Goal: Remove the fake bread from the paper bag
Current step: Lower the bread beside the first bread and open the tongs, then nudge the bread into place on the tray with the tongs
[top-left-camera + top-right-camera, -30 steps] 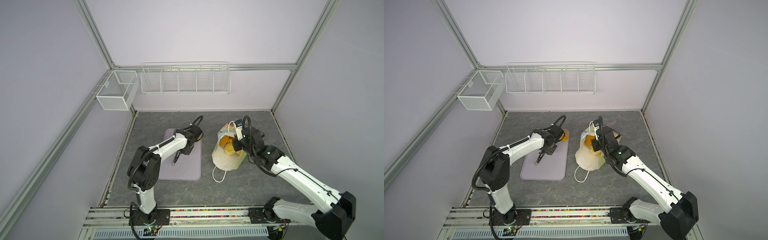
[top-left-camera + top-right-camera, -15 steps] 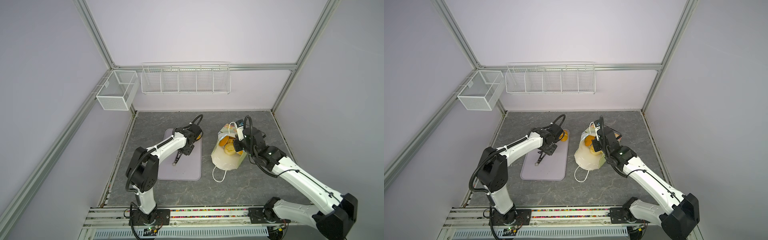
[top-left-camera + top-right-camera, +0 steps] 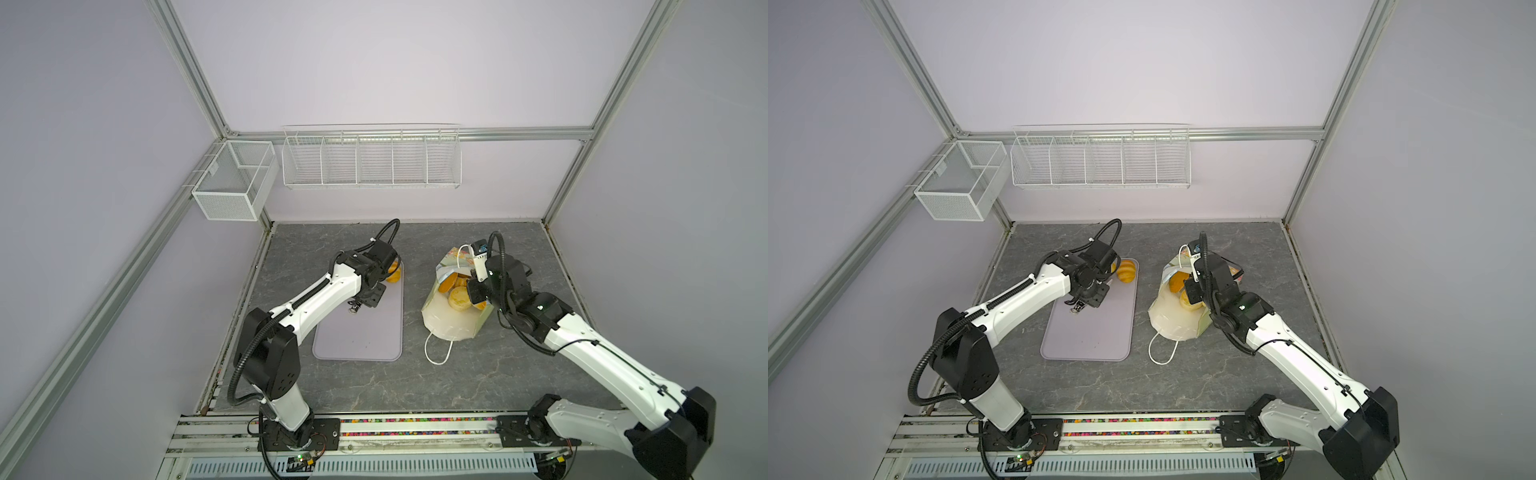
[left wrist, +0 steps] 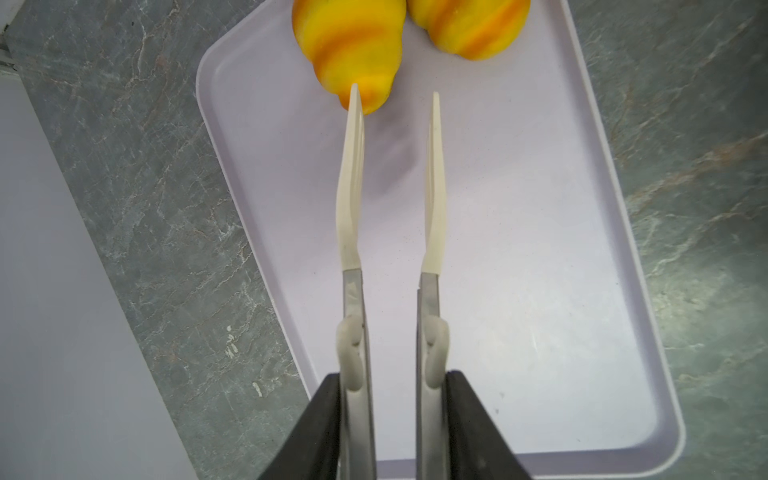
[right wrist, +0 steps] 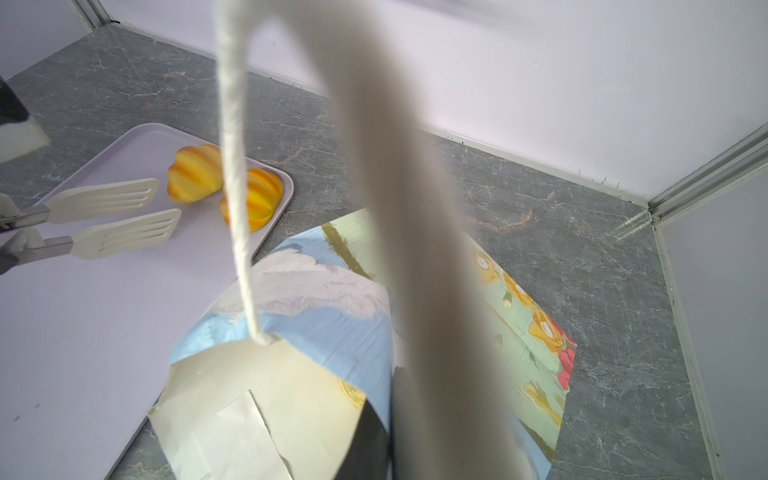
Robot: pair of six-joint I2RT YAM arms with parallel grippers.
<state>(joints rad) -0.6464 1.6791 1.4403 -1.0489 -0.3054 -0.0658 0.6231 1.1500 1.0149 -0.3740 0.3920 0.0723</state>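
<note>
Left arm elbow and shoulder block swung out toward left wall. Left hand nudged toward loaves at far end of tray, or maybe lifted; small views, hard to tell.

We get bright, even light from above; shadows are soft. In both top views the wide lens splays the upper frame rails toward eleven and one o'clock. In the right wrist view the close strand of the cord handle is badly blurred, the other slightly soft.
</note>
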